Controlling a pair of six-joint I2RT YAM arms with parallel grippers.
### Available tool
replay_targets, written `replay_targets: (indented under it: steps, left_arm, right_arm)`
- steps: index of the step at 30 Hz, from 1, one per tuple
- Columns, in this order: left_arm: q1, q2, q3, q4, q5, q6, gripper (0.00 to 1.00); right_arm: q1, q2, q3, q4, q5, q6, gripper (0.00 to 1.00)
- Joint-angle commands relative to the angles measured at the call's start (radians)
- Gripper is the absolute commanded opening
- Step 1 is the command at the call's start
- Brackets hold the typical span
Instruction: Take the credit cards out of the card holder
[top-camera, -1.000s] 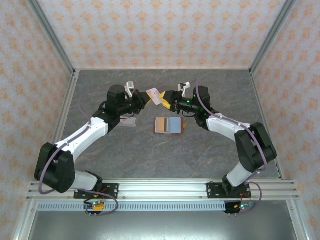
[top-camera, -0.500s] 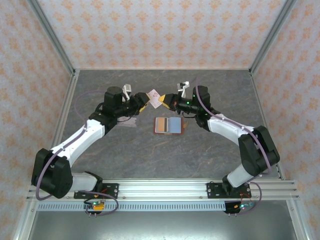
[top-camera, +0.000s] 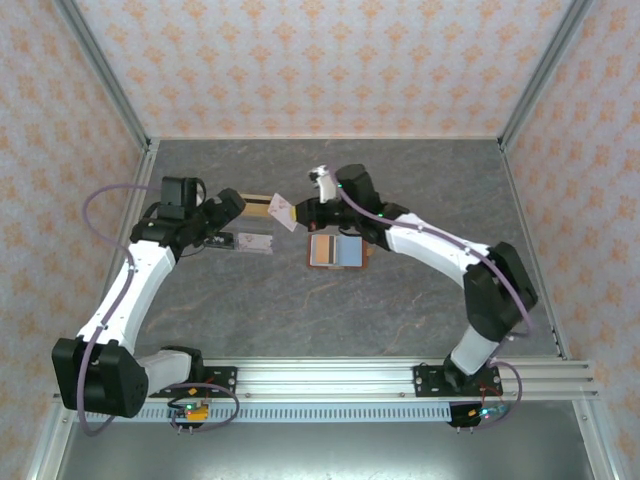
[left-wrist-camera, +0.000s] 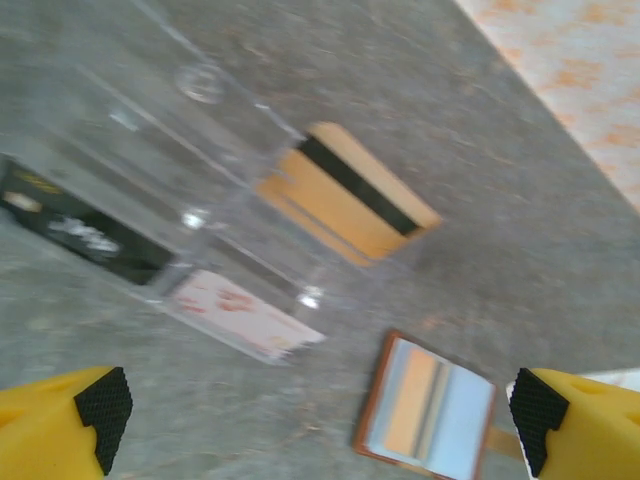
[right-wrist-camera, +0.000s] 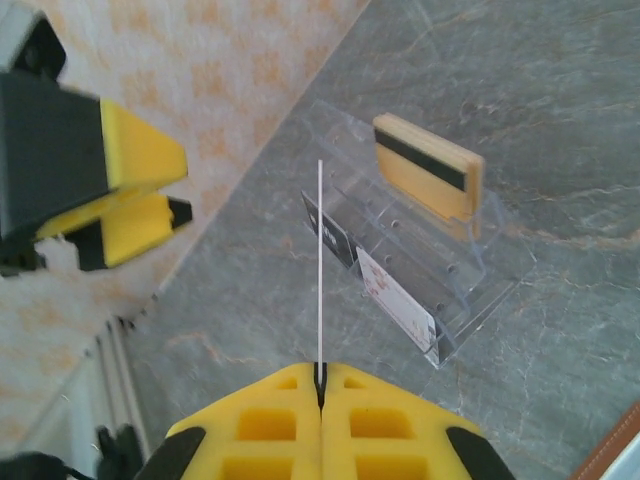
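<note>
My left gripper (left-wrist-camera: 320, 415) lets go of the pale card (top-camera: 284, 211). Its jaws now stand spread wide, and it draws back to the left, well clear of the meeting point. My right gripper (right-wrist-camera: 320, 395) closes on that card and holds it alone, edge-on. My right arm swings left, bringing the card nearer the clear stand (left-wrist-camera: 190, 120).

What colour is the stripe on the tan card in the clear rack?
Black, along the top of the tan card; clearest in the right wrist view.
</note>
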Motion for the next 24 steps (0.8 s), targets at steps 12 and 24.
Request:
replay_targets:
  steps: [12, 24]
  left_arm:
    - [0.141, -0.060, -0.026, -0.108, -0.072, 0.072, 1.00]
    - [0.151, -0.039, -0.038, -0.101, -0.054, 0.085, 1.00]
  right_arm:
    - [0.118, 0.293, 0.296, -0.183, 0.050, -0.606, 0.00]
    - [0.124, 0.459, 0.455, -0.257, -0.007, -0.867, 0.00]
